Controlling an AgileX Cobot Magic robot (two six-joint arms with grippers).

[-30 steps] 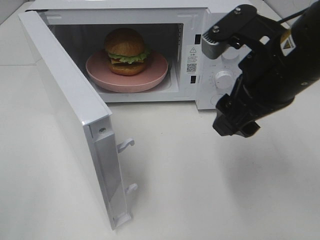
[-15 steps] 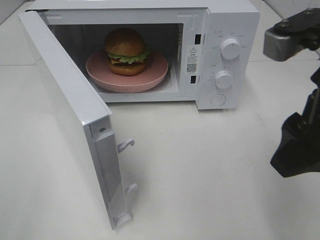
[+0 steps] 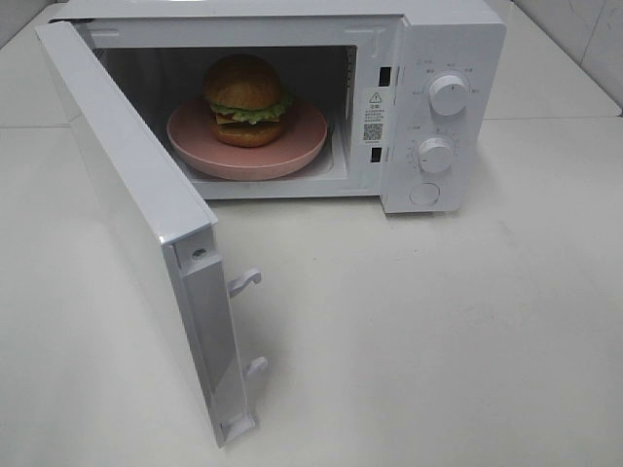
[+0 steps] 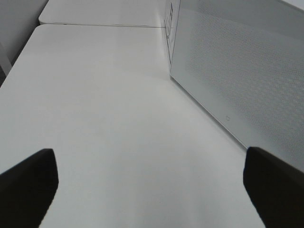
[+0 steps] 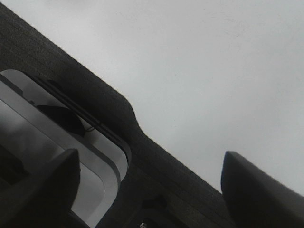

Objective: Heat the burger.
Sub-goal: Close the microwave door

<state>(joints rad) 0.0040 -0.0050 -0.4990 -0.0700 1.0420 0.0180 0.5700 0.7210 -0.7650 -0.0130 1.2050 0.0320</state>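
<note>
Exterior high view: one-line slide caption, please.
Burger on a pink plate sits inside the white microwave, door swung wide open; no arm in view.

Burger (image 3: 243,92) on plate (image 3: 304,148) inside microwave (image 3: 458,34); door (image 3: 122,185) open out to left, ctrl panel (image 3: 469,131) at rt

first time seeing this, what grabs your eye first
The burger, glossy bun over green lettuce, sits on a pink plate inside the white microwave at the back of the table. Next comes the microwave's door, swung wide open toward the camera on the left. No arm shows in the high view.
</note>
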